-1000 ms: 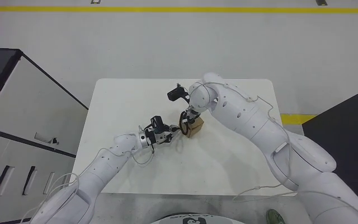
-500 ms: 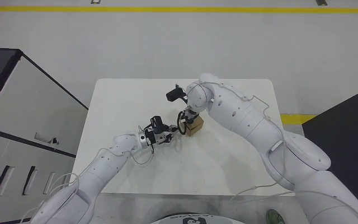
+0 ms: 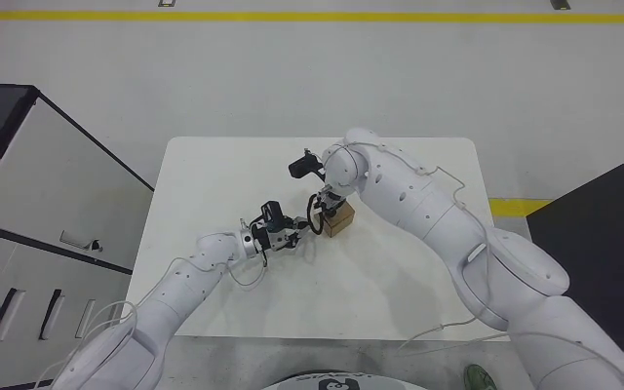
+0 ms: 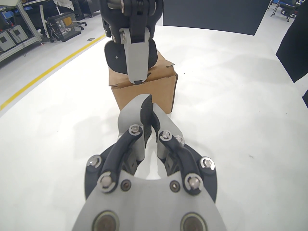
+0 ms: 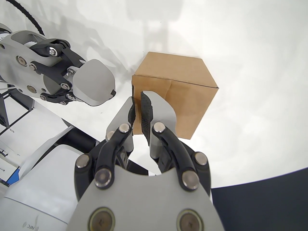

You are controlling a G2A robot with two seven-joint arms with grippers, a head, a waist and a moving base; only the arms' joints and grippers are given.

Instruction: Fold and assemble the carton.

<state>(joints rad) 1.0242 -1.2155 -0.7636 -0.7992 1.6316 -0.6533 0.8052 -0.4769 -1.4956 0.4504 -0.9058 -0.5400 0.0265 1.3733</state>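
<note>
A small brown carton [image 3: 341,221] stands closed on the white table [image 3: 409,283]. My right gripper [image 3: 322,208] comes down from above. Its fingers are shut, and their tips rest on the carton's [image 5: 175,92] top edge at one corner [image 5: 137,98]. In the left wrist view this right gripper [image 4: 137,79] presses on the front top edge of the carton [image 4: 154,90]. My left gripper [image 4: 147,108] is shut and empty, low over the table. It sits just in front of the carton's side wall, very close to it. The right wrist view shows the left gripper [image 5: 111,93] beside the carton.
Both arms meet at the middle of the table. A dark cabinet [image 3: 29,175] stands left of the table. A black panel [image 4: 216,3] and desks stand in the room beyond, and a yellow floor line [image 3: 312,16] runs behind.
The right arm's upper part has shifted slightly to the left. The right gripper and the carton have shifted slightly too; the left gripper stays where it was.
</note>
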